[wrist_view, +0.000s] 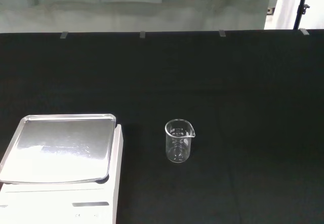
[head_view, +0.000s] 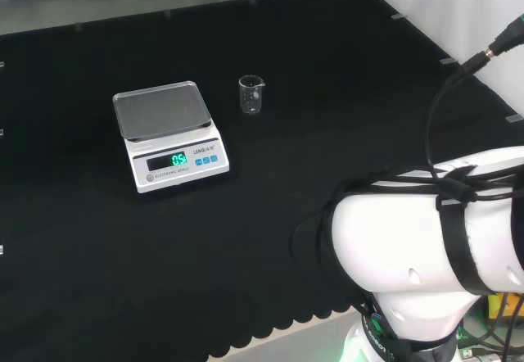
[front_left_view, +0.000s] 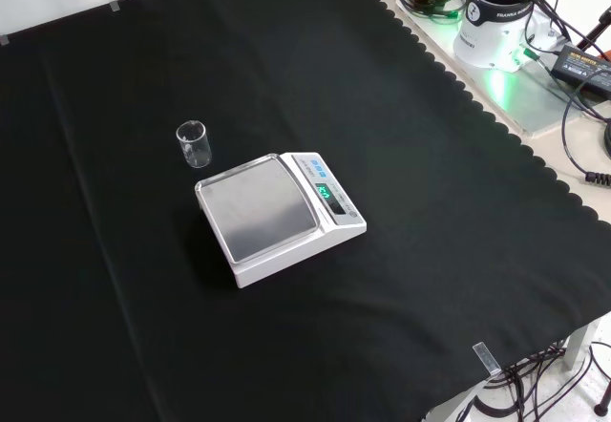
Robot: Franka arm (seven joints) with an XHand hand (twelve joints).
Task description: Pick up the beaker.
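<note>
The beaker (head_view: pixel 251 95) is seen upright on the bench (head_view: pixel 327 67), just beside the scale (head_view: pixel 168 135) (seemingly empty), not yet picked up, and the hand's state cannot be told.

In the head view we find the beaker (head_view: pixel 251 95) standing upright on the cloth (head_view: pixel 270 42), just right of the scale (head_view: pixel 168 134) and apart from it. In the front view we see it at the scale's upper left.
</note>
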